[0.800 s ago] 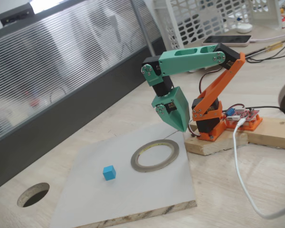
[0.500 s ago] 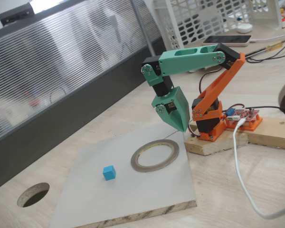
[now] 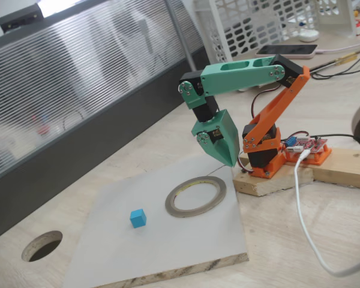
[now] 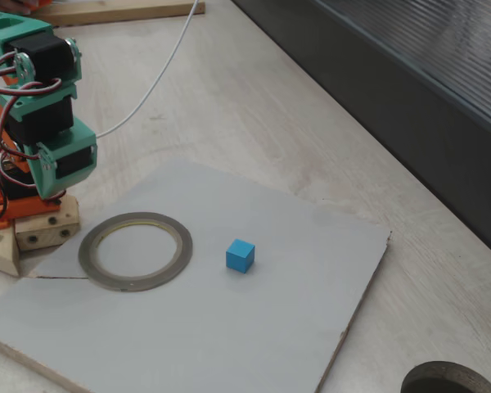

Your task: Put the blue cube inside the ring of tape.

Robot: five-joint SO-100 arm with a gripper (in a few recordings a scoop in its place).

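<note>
Task not begun: the closed, empty green pincer (image 3: 228,157) hangs just behind the ring of tape (image 3: 195,196); the blue cube (image 3: 138,218) lies beyond it, ungrasped.

In both fixed views the cube (image 3: 138,218) (image 4: 240,255) and the ring of tape (image 3: 195,196) (image 4: 135,250) lie apart on the board (image 3: 168,252) (image 4: 254,327). In one, my gripper (image 3: 227,159) hangs at frame centre, above the ring's upper right edge. A round hole (image 3: 42,245) sits lower left, off the board.
</note>
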